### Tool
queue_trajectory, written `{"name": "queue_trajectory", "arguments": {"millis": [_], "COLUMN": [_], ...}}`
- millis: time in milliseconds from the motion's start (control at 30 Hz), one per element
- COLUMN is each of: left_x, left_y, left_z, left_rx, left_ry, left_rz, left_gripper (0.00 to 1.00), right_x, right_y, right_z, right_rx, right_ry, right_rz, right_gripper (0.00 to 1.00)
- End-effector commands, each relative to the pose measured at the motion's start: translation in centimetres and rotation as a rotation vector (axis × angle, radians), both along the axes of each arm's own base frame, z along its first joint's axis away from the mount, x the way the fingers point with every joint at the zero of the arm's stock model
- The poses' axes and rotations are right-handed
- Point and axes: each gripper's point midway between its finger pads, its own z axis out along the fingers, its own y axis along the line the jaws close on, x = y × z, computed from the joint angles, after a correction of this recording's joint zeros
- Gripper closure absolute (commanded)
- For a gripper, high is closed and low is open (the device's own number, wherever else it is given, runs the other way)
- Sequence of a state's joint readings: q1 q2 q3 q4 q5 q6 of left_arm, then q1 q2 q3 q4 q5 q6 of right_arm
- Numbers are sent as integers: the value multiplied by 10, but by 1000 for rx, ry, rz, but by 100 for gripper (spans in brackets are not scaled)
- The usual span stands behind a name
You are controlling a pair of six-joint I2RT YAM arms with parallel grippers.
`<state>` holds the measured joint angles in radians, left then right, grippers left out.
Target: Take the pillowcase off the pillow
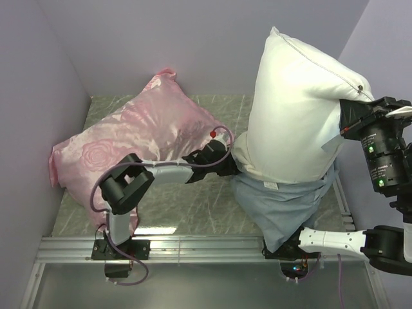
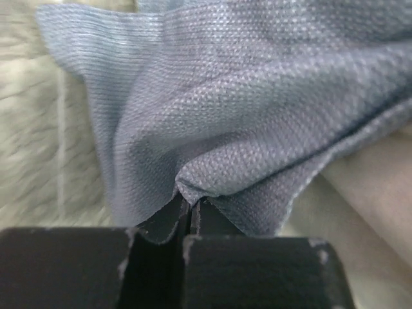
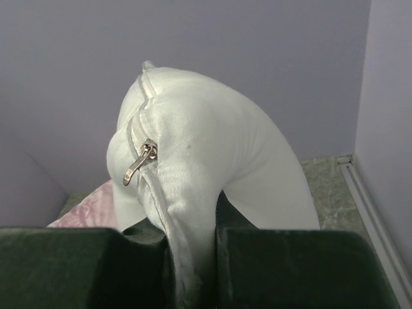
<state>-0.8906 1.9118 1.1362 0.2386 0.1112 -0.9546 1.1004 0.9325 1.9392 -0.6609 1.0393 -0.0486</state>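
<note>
While the pillow [image 1: 302, 103] stands on end at the right of the table [image 1: 193, 206], only its lower end sits inside the pillowcase [image 1: 283, 206]. The case's grey-blue cloth is bunched in folds around that end and sags toward the near edge. Above the mouth of the case most of the white pillow is bare. It rises plump and tilts toward the back, with a seam running down its upper right side. A pink pillow [image 1: 129, 148] with a rose pattern lies on the left half of the table, its right corner near the case.

The left arm rises from its base, bends at the elbow and reaches rightward low over the table, in front of the pink pillow, to the left side of the case. The left gripper [image 2: 191, 209] has its fingers pressed together on a pinched fold of the grey-blue weave, and the cloth fans upward out of the grip.

The right arm runs from its base out to the right, then turns upward, so its wrist stands high beside the pillow's upper right edge. The right gripper [image 3: 193, 235] is clamped on a ridge of white pillow fabric squeezed between its fingers. A metal zip pull [image 3: 138, 164] hangs on the pillow just above and to the left of that grip.
</note>
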Motion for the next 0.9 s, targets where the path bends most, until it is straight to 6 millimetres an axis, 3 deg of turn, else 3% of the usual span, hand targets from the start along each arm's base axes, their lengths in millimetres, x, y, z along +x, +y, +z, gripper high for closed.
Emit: {"name": "queue_trajectory", "arguments": {"millis": [0,33,67,133,167,233,400,433,467,500,567,600,633,667,700,733,767,800,867], "left_x": [6,8,8,10,5,3,-25,-30,-36,-42,-44,-50,-49,-42,-45,-42,-25,-19,-2], "left_y": [31,39,46,62,70,83,137,147,158,168,170,179,180,168,169,163,144,139,116], "left_z": [19,36,71,110,145,186,304,341,355,394,415,440,448,446,463,464,446,446,416], "left_rx": [133,166,144,154,110,81,-40,-85,-81,-134,-126,-147,-144,-128,-146,-142,-97,-96,-79], "left_ry": [-60,-80,-123,-181,-222,-281,-436,-493,-506,-555,-590,-616,-631,-625,-643,-644,-610,-603,-545], "left_rz": [53,67,87,128,141,170,239,257,260,275,260,270,272,251,242,223,200,189,122], "left_gripper": [100,100,100,99,100,100,100,99,100,100,99,99,100,100,100,99,100,99,99], "right_x": [-11,-10,-8,-5,-4,-1,7,9,10,13,15,18,20,23,26,29,31,34,37], "right_y": [-37,-36,-35,-29,-28,-22,-3,1,3,8,13,19,21,25,32,36,41,49,52], "right_z": [48,45,43,37,35,32,34,33,33,34,33,32,31,29,29,24,23,20,9], "right_rx": [246,236,228,206,204,192,175,165,164,160,147,138,131,121,114,89,80,84,58], "right_ry": [-131,-120,-113,-104,-103,-95,-79,-74,-72,-69,-60,-53,-46,-38,-29,-12,-4,7,39], "right_rz": [-81,-90,-98,-102,-102,-104,-89,-86,-86,-87,-86,-90,-100,-104,-105,-109,-109,-106,-123], "right_gripper": [100,100,100,100,100,100,100,100,100,100,100,100,100,100,100,100,100,100,100]}}
